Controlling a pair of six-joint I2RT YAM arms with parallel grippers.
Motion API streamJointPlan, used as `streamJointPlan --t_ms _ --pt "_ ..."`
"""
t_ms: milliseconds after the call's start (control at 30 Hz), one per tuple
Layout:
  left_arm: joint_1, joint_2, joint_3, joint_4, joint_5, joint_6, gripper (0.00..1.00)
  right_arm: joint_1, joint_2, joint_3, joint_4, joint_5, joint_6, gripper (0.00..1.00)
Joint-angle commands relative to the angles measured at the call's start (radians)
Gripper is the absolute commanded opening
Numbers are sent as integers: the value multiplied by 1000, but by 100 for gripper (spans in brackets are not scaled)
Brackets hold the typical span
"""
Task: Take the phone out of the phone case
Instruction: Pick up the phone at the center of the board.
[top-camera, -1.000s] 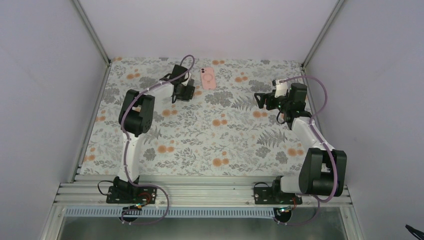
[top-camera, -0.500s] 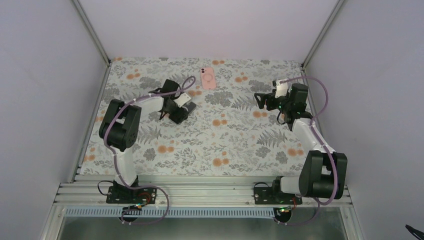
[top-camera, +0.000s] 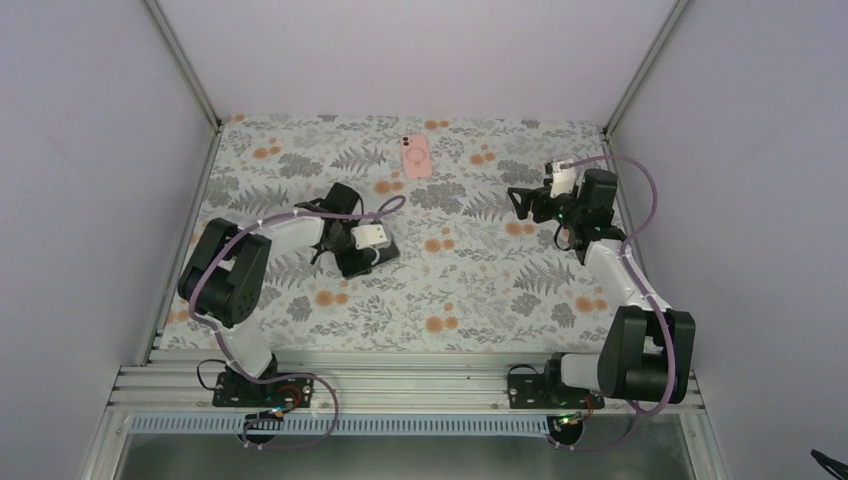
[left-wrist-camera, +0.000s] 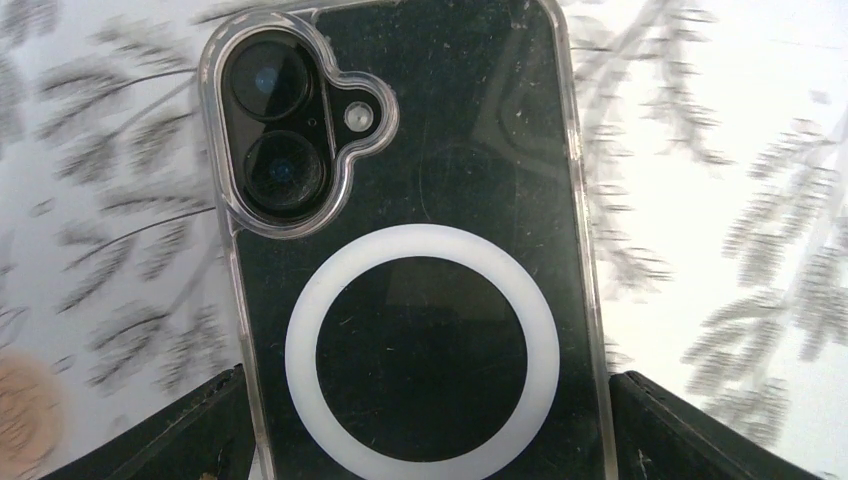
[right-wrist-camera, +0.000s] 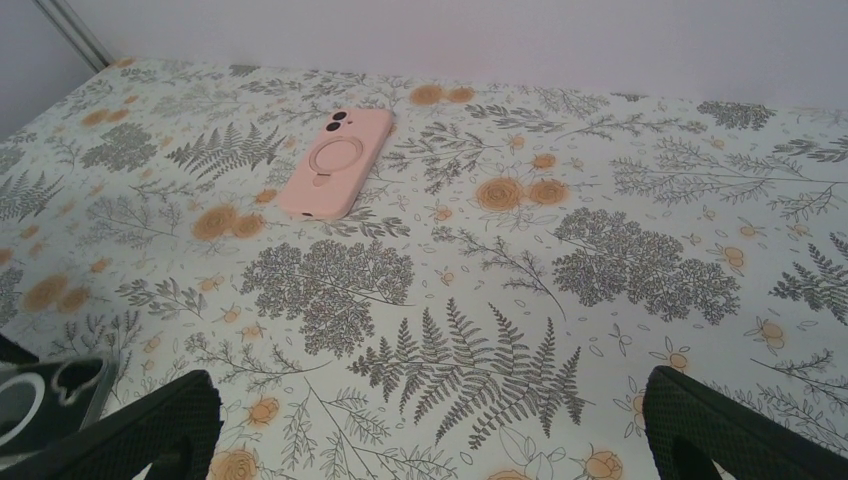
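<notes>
Black phone sits back-up inside the clear phone case, with the white ring and camera bump showing. It is wedged between the fingers of the left tool, which is clamped on the case's two long edges. Change: over the last second the left arm pulls back from the far part of the counter toward its own base. Phone and case travel with the tool, so the grip holds. The floral print around the case is smeared in the left wrist view, so the move is probably not finished. Cannot tell whether the case is lifted or sliding on the counter. The phone is not out yet; the case wraps it on every edge that shows. Right tool is spread wide with nothing between its fingers, well apart from the left tool and barely shifted in that second. The cased phone just peeks into the lower left corner of its wrist view. A pink phone, or maybe a bare case, lies flat and unmoved, now well beyond the left tool. Judgement: this is a reposition step, bringing the cased phone where both tools can reach it. The task is early; next the right tool likely has to come over and peel a case edge while the left one holds.
</notes>
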Motion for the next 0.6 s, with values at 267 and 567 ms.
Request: streamJointPlan --t_ms 267,567 --pt "-53 72 16 -133 -35 104 87 -16 -29 -14 26 -30 -13 99" --pt "-54 83 9 -109 -68 67 100 -21 -39 -22 37 -49 -8 99"
